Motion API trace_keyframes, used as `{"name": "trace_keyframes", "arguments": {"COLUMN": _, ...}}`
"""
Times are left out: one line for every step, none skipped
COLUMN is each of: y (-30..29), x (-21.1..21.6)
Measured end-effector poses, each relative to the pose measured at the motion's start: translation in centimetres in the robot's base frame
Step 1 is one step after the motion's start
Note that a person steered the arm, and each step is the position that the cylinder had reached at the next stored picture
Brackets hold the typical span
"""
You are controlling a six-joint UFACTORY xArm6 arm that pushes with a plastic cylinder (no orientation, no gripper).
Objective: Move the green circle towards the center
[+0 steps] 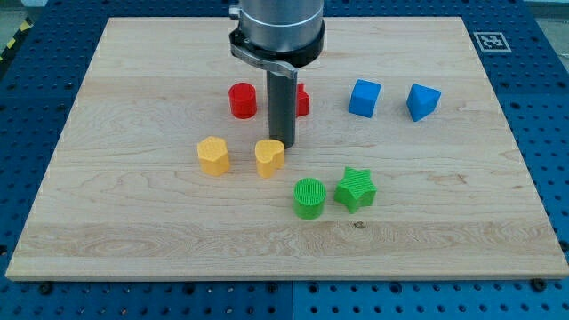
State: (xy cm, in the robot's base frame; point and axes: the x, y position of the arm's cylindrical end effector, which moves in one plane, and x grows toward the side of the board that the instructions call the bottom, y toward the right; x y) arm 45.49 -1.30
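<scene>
The green circle [309,197] sits below the board's middle, touching or nearly touching the green star [356,188] on its right. My tip [281,143] is just behind the yellow heart-shaped block [269,157], up and to the left of the green circle, apart from it.
A yellow block [213,156] lies left of the heart. A red circle [243,100] and a red block [301,100], partly hidden by the rod, sit higher up. A blue cube [364,98] and a blue angular block [423,101] lie at upper right. The wooden board [107,222] rests on a blue base.
</scene>
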Motion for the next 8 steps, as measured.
{"name": "trace_keyframes", "arguments": {"y": 0.5, "x": -0.3}}
{"name": "trace_keyframes", "arguments": {"y": 3.9, "x": -0.3}}
{"name": "trace_keyframes", "arguments": {"y": 7.6, "x": -0.1}}
{"name": "trace_keyframes", "arguments": {"y": 11.9, "x": 3.7}}
{"name": "trace_keyframes", "arguments": {"y": 15.3, "x": 9.5}}
{"name": "trace_keyframes", "arguments": {"y": 15.0, "x": 14.1}}
{"name": "trace_keyframes", "arguments": {"y": 9.5, "x": 14.5}}
{"name": "trace_keyframes", "arguments": {"y": 6.5, "x": 12.7}}
